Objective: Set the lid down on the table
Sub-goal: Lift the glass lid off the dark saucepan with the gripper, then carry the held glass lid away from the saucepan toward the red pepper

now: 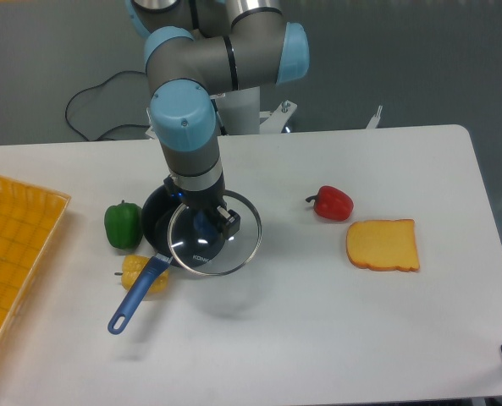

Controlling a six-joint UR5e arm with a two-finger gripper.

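Lid (214, 233): round clear glass disc with a thin silver rim, hanging directly beneath the gripper (206, 222), tilted a little and apparently raised clear of the saucepan (162, 222), whose dark body shows behind its left edge
Lid knob: the blue centre piece sits right under the tool, seen through the glass; the fingers themselves are largely hidden by the wrist
Gripper state: judged to be closed around the lid's knob, since the lid hangs off the tool with nothing else bearing it; the jaw gap itself is not visible
Key relation: the lid is centred on the tool, so it goes where the arm goes; bare table (267, 330) lies in front of and to the right of the tool, toward the camera
Camera view, left of tool: green pepper (122, 224) just beside the pan, yellow pepper (143, 272) touching the blue pan handle (135, 298), yellow tray (13, 254) well apart at the table edge
Camera view, right of tool: red pepper (332, 203) and a slice of bread (383, 245), near each other, well apart from the lid
Judgement: the lid looks lifted but not yet set down; the coming move calls for carrying it away from the pan and lowering it flat between the pan and the bread
Risk: the handle and yellow pepper crowd the near-left side
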